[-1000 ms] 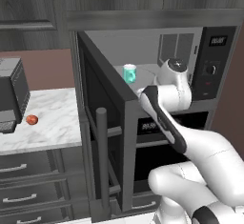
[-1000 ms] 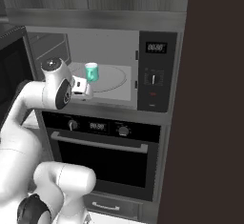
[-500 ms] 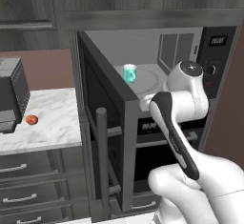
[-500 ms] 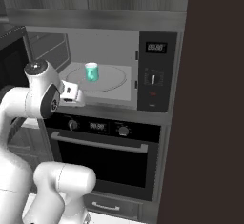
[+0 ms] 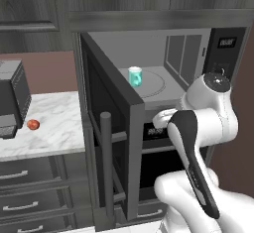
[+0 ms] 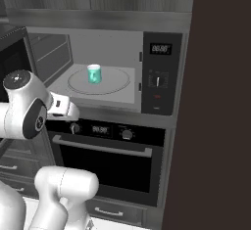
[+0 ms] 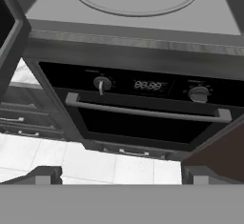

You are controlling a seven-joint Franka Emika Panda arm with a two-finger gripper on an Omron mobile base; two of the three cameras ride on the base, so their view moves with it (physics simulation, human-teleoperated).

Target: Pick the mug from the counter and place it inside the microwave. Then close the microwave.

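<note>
One mug (image 6: 93,73) inside open microwave (image 6: 105,43)

— How many mugs? 
— One mug (image 6: 93,73), in one microwave (image 6: 108,72). 
— Fruit? 
— One fruit (image 5: 33,124), left. One oven (image 6: 105,160), three knobs, two fingertips (image 7: 45,175).

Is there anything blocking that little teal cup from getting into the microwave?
No. The mug already stands on the turntable inside the microwave. The gripper is open and empty, outside the cavity, in front of the oven. The door hangs wide open; closing it remains.
</note>
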